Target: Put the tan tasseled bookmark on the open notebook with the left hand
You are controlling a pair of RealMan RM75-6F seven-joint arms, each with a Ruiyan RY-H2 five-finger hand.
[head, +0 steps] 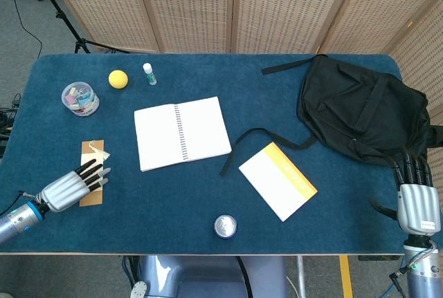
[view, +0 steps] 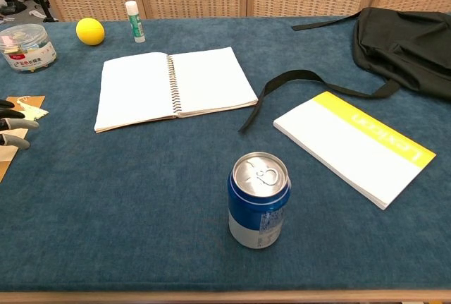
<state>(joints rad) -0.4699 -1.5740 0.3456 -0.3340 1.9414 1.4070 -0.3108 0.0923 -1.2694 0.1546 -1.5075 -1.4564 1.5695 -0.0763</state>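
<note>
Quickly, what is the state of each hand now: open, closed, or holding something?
Left hand: open, fingers spread over the bookmark, holding nothing.
Right hand: open, holding nothing.

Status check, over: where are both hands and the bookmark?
Left hand open, fingers over the bookmark, not gripping. Right hand open, idle by backpack. Open notebook bare, path clear.

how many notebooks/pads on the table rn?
2. An open spiral notebook sits left of centre, pages blank. A closed pad with a yellow edge band lies right of centre, near the backpack strap. The backpack could hide more.
</note>
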